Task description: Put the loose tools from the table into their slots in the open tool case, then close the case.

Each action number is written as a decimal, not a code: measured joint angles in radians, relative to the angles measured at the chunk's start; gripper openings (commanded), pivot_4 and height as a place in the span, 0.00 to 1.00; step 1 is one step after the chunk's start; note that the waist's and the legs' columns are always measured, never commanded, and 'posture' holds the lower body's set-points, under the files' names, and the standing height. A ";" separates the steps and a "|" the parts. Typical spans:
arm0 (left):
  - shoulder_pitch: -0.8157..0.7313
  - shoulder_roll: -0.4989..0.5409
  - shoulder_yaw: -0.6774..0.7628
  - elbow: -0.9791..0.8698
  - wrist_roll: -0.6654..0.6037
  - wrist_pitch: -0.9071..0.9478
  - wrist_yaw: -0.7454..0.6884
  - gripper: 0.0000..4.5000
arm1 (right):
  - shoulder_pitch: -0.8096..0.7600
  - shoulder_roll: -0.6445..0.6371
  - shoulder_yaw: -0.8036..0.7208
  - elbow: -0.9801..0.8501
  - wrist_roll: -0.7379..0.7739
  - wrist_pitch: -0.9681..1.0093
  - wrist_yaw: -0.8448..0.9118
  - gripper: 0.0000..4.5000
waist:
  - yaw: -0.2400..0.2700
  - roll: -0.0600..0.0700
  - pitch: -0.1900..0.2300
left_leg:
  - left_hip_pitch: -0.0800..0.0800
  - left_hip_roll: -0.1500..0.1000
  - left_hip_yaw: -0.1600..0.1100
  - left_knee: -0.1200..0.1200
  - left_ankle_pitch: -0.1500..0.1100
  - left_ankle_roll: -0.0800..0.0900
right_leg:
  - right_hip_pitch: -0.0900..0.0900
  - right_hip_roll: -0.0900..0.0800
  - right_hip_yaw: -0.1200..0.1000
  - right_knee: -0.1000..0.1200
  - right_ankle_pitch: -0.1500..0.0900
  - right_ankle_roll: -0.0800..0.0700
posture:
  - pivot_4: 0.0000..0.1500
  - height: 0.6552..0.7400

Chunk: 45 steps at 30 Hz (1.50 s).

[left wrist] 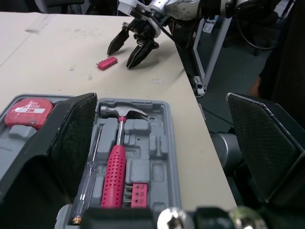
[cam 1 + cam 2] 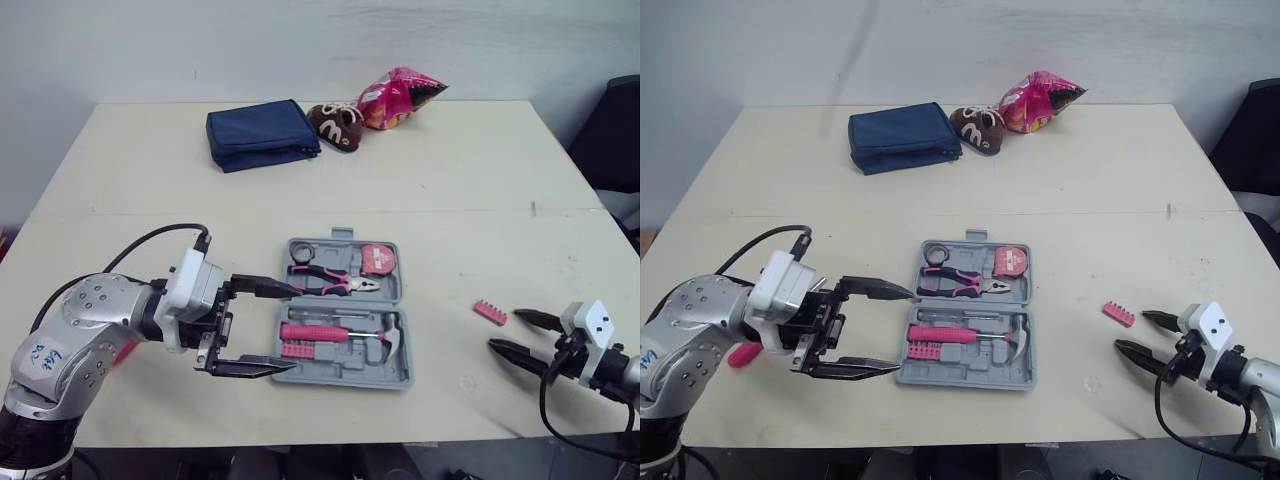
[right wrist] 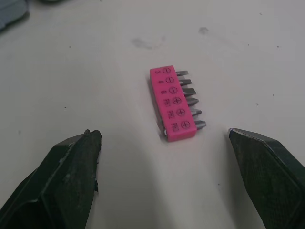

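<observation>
Left arm: reached in low from the near-left; left gripper [image 2: 292,326] spread wide at the open tool case's [image 2: 340,379] left edge
Right arm: low, near-right; right gripper [image 2: 505,330] gaping, tips just short of the bit holder [image 3: 172,102]; no contact
Bit holder: loose on the table [image 2: 450,180], right of the case
Hidden: pink object [image 2: 740,355] mostly behind the left arm; unidentifiable

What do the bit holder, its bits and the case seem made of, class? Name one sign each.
Bit holder: likely plastic, matte pink, with moulded markings. Bits: probably steel, grey with dull sheen. Case: seemingly moulded plastic, matte grey, with shaped recesses.
</observation>
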 measured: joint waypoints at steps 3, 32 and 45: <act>-0.013 -0.002 -0.013 0.001 0.000 0.007 -0.008 0.98 | -0.020 0.001 0.024 0.005 0.001 0.007 0.018 1.00 | 0.000 0.000 0.000 | 0.000 0.000 0.000 0.000 0.000 0.000 | -0.001 0.000 0.000 0.000 0.000 0.000 | 1.00 1.00; -0.038 -0.002 -0.045 0.011 0.004 0.023 -0.037 1.00 | -0.092 0.022 0.052 0.133 -0.009 -0.116 0.010 0.18 | 0.000 -0.001 0.001 | 0.000 0.001 -0.001 0.001 0.000 0.000 | 0.001 0.000 0.000 0.000 0.000 0.000 | 1.00 1.00; 0.019 0.008 -0.043 0.074 0.074 -0.107 -0.154 1.00 | 0.016 -0.177 0.050 -0.588 0.202 0.310 -0.020 0.18 | -0.003 0.003 0.003 | -0.001 0.002 -0.002 -0.002 0.001 -0.002 | -0.002 0.001 0.000 0.000 0.000 0.000 | 1.00 1.00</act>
